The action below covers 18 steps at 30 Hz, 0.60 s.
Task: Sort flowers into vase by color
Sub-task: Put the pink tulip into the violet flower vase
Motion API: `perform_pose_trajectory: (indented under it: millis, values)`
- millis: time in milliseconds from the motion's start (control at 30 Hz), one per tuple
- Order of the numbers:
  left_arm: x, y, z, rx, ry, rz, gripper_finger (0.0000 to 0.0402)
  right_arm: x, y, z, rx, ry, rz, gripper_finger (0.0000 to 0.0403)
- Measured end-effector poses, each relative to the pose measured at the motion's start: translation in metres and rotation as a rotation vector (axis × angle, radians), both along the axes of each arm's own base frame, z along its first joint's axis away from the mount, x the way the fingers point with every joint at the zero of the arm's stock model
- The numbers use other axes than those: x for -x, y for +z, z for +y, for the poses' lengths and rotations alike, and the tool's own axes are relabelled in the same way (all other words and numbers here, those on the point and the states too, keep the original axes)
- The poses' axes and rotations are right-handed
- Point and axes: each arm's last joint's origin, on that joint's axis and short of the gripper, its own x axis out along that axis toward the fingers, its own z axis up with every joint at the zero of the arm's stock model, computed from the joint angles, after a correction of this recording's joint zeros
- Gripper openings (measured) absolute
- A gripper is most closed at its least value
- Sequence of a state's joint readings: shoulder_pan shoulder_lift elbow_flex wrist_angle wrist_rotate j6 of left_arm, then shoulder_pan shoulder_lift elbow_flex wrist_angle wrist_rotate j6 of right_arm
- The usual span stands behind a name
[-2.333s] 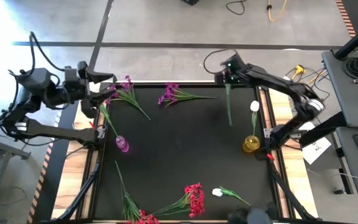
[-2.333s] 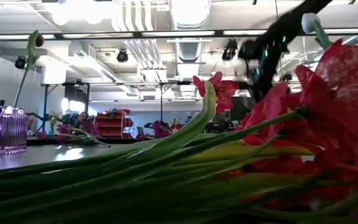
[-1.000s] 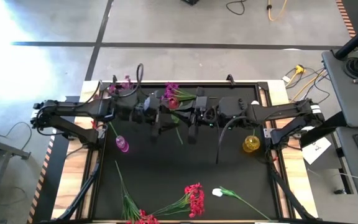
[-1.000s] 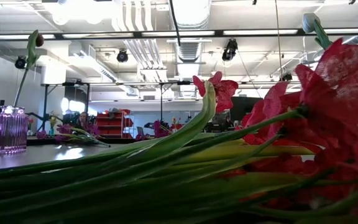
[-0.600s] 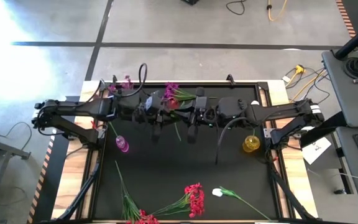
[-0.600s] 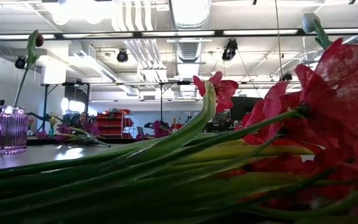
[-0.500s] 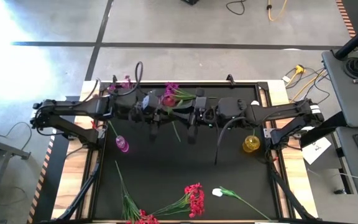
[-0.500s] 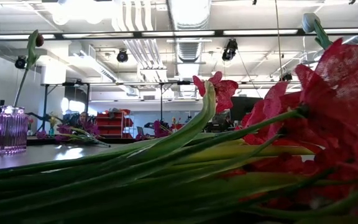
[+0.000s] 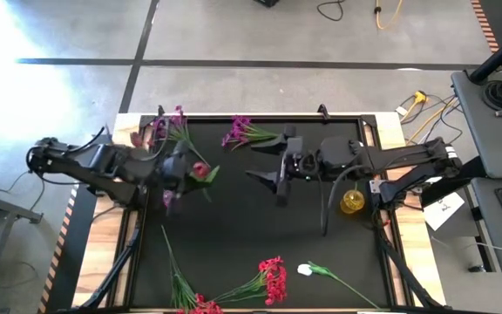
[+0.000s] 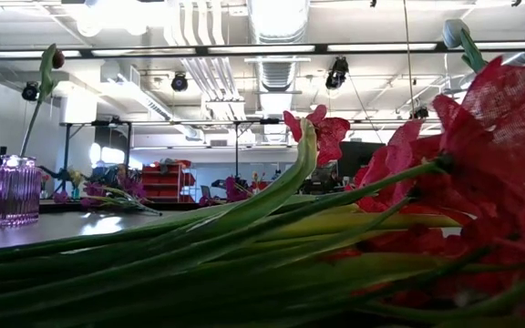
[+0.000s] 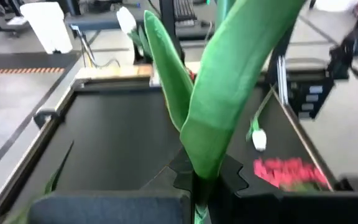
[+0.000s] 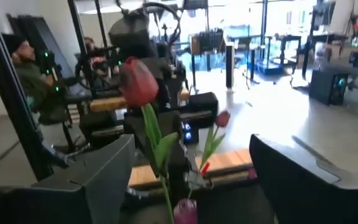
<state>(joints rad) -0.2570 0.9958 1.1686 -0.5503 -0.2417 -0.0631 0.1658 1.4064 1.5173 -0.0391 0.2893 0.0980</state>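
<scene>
Worktop (image 9: 260,218) with a black surface and a wooden border fills the middle of the high view, and it carries all the flowers. My two dark arms reach over it from both sides.

My left claw (image 9: 184,171) is over the left part of the worktop, just above the purple vase (image 9: 171,202). It is closed tight on the green stem of a red tulip (image 9: 200,170). In the left wrist view the broad green leaves (image 11: 219,93) of this tulip rise directly from between my fingers. From the right wrist view the same red bud (image 12: 137,81) stands upright on its stem over the purple vase (image 12: 185,211), in which another small red bud (image 12: 222,118) already stands.

My right claw (image 9: 268,166) is near the middle of the worktop, well apart from the tulip. Its fingers (image 9: 279,185) are spread wide and they hold nothing.

A yellow vase (image 9: 352,201) stands at the right edge of the worktop, beside my right arm.

Two purple clusters lie at the far edge: one (image 9: 171,122) at the left corner, the other (image 9: 239,131) near the centre. Red clusters (image 9: 273,277) with long green stems lie at the near edge, and they fill most of the low view (image 10: 490,164). A white tulip (image 9: 305,269) lies just beside them on the right.
</scene>
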Motion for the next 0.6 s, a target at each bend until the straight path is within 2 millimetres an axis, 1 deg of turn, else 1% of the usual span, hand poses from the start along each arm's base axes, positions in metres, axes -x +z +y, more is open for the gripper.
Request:
perform_pose_trajectory:
  millis: [67,167,333,400,467,600]
  values:
    - [0.014,-0.015,-0.003,-0.020,-0.004,0.056,0.0001,0.005,0.000,0.001,-0.002,0.002,0.030,0.0318]
    - [0.033,-0.039,-0.004,-0.039,0.053,0.134,0.0000,0.011,0.002,0.002,0.003,-0.025,0.043,0.0321]
    - [0.060,-0.061,-0.001,-0.091,0.107,0.120,0.0000,0.020,0.006,0.000,0.006,-0.041,0.056,0.0312]
    - [0.067,-0.064,0.000,-0.102,0.113,0.104,0.0000,0.024,0.009,-0.001,0.007,-0.051,0.057,0.0308]
    - [0.075,-0.063,0.003,-0.098,0.105,0.093,0.0000,0.028,0.010,-0.002,0.004,-0.065,0.068,0.0305]
    - [0.088,-0.055,0.008,-0.042,0.093,0.115,0.0000,0.037,0.013,-0.004,-0.002,-0.096,0.077,0.0304]
